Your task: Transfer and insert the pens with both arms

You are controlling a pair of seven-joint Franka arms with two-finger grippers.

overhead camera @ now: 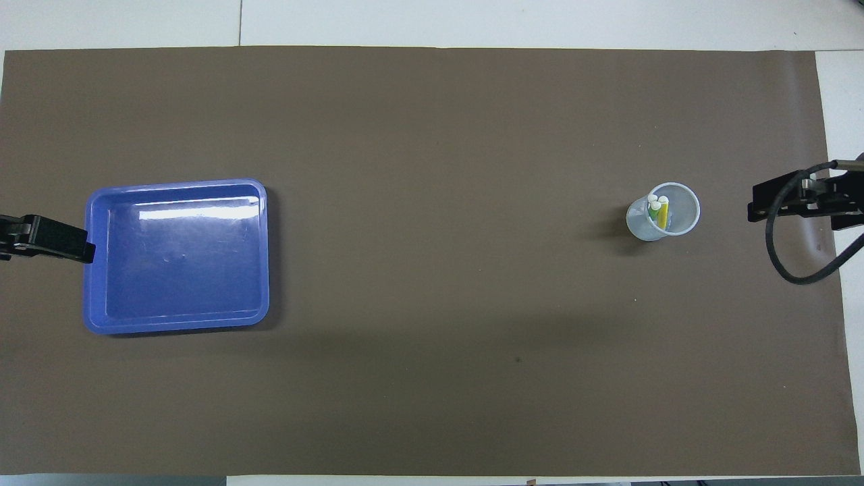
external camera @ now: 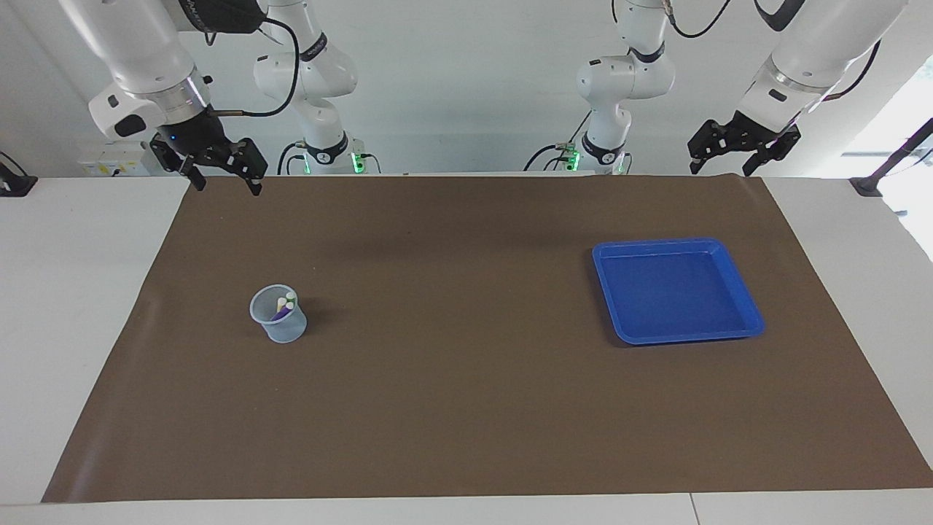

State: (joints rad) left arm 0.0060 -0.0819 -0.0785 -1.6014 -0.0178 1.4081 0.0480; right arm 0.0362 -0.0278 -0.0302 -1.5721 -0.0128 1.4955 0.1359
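The pens (external camera: 283,305) stand together in a small clear cup (external camera: 279,329) on the brown mat, toward the right arm's end of the table. Purple shows in the facing view; the overhead view shows the pens (overhead camera: 659,208) as green and yellow with whitish tops, inside the cup (overhead camera: 689,210). My right gripper (external camera: 225,187) hangs open and empty, high over the middle of the mat's right end; the right gripper (overhead camera: 756,202) stays clear of the cup. My left gripper (external camera: 719,170) hangs open and empty over the mat's edge at its own end; its tip (overhead camera: 84,246) overlaps the tray's rim from above.
A shallow blue tray (external camera: 678,292) lies on the mat toward the left arm's end, with nothing in it (overhead camera: 175,263). Two smaller white arms with green-lit bases (external camera: 328,153) (external camera: 601,149) stand at the robots' edge. White table borders the brown mat (external camera: 466,408).
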